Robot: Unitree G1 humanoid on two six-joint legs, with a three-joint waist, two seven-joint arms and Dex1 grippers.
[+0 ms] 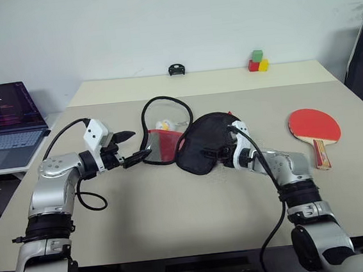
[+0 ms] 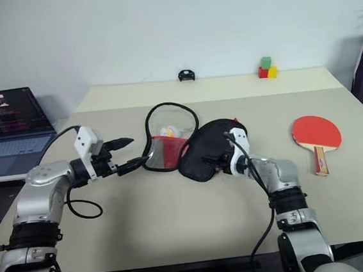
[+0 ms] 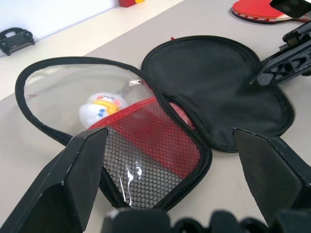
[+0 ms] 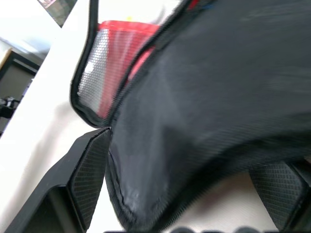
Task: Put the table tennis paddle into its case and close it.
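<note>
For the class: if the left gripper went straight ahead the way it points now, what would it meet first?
Most likely the case: the open left gripper points at its red mesh end, lying just ahead, though exact depth is unclear.

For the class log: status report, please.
Left gripper open beside unzipped case. Right gripper open astride its black flap. Paddle on table, outside. Nothing blocking.

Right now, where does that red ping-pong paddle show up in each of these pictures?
Left eye view: the table tennis paddle lies right of the case.
Right eye view: same spot.
Left wrist view: upper right corner.
Right wrist view: not in it.
Shared landmark: the case's black flap.
</note>
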